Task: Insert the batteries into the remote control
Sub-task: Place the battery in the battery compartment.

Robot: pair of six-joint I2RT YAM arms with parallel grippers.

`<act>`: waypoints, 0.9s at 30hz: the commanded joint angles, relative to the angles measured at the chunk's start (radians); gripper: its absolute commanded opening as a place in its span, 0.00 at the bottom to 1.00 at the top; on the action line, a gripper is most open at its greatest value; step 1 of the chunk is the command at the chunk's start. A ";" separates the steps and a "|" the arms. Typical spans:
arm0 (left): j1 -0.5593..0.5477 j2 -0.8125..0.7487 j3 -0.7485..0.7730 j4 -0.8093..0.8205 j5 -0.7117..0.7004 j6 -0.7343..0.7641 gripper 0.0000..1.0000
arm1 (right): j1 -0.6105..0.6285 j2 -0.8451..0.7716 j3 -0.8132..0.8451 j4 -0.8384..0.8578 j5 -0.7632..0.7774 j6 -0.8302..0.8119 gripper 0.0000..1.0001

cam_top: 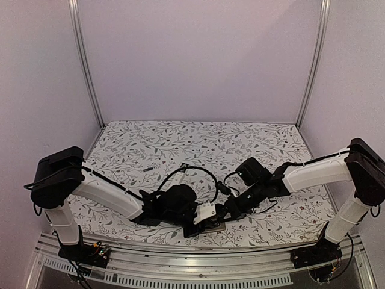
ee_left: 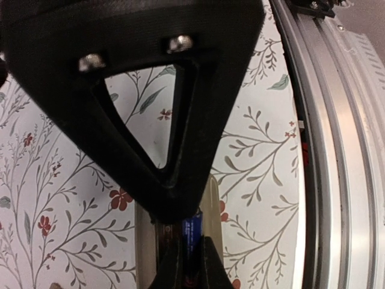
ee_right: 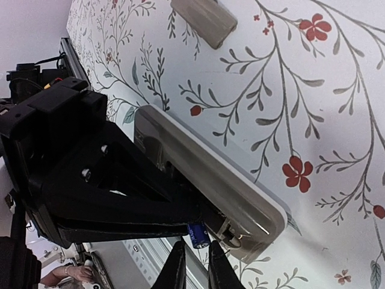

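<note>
The beige remote [cam_top: 215, 227] lies at the table's near edge with its battery bay open; it also shows in the left wrist view [ee_left: 212, 205] and the right wrist view [ee_right: 198, 162]. A small blue battery [ee_left: 192, 232] sits over the bay, one end raised [ee_right: 199, 233]. My left gripper [ee_left: 191, 250] reaches in from the left [cam_top: 201, 224], its fingers tight on both sides of the battery. My right gripper [ee_right: 197, 248] comes from the right [cam_top: 227, 212] and holds its parted tips near the battery's raised end. Each gripper hides part of the battery from the other camera.
The loose beige bay cover [ee_right: 204, 18] lies on the floral cloth beyond the remote. The metal rail [ee_left: 337, 150] of the table's near edge runs right beside the remote. White walls and posts enclose the table.
</note>
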 commanded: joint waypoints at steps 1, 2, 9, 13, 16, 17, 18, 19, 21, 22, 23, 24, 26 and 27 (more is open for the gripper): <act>0.011 0.050 -0.018 -0.139 0.012 -0.003 0.00 | 0.015 0.010 -0.012 0.028 -0.023 0.026 0.12; 0.011 0.051 -0.017 -0.139 0.012 -0.004 0.00 | 0.015 0.011 -0.011 0.023 -0.021 0.028 0.10; 0.013 0.054 -0.012 -0.143 0.015 -0.006 0.00 | 0.023 0.018 -0.009 -0.002 -0.002 0.029 0.10; 0.012 0.054 -0.011 -0.145 0.014 -0.005 0.03 | 0.026 0.031 -0.011 0.000 0.002 0.037 0.14; 0.014 0.055 -0.010 -0.147 0.016 -0.004 0.06 | 0.029 0.036 -0.014 0.009 0.009 0.042 0.14; 0.014 0.055 -0.009 -0.147 0.016 -0.005 0.06 | 0.029 0.039 -0.017 0.014 0.010 0.044 0.13; 0.013 0.056 -0.008 -0.147 0.017 -0.005 0.07 | 0.029 0.041 -0.018 0.019 0.009 0.047 0.12; 0.013 0.056 -0.007 -0.148 0.017 -0.006 0.08 | 0.029 0.045 -0.020 0.022 0.009 0.051 0.11; 0.014 0.058 -0.006 -0.149 0.018 -0.006 0.10 | 0.029 0.049 -0.022 0.029 0.007 0.055 0.08; 0.014 0.058 -0.006 -0.149 0.017 -0.005 0.10 | 0.029 0.050 -0.023 0.031 0.008 0.056 0.07; 0.014 0.058 -0.006 -0.149 0.017 -0.005 0.11 | 0.029 0.051 -0.024 0.033 0.008 0.057 0.07; 0.014 0.056 -0.005 -0.149 0.018 -0.005 0.12 | 0.029 0.053 -0.024 0.033 0.007 0.059 0.07; 0.014 0.057 -0.005 -0.149 0.020 -0.006 0.15 | 0.029 0.055 -0.025 0.034 0.007 0.060 0.06; 0.014 0.055 -0.005 -0.147 0.021 -0.007 0.17 | 0.029 0.056 -0.026 0.035 0.007 0.060 0.06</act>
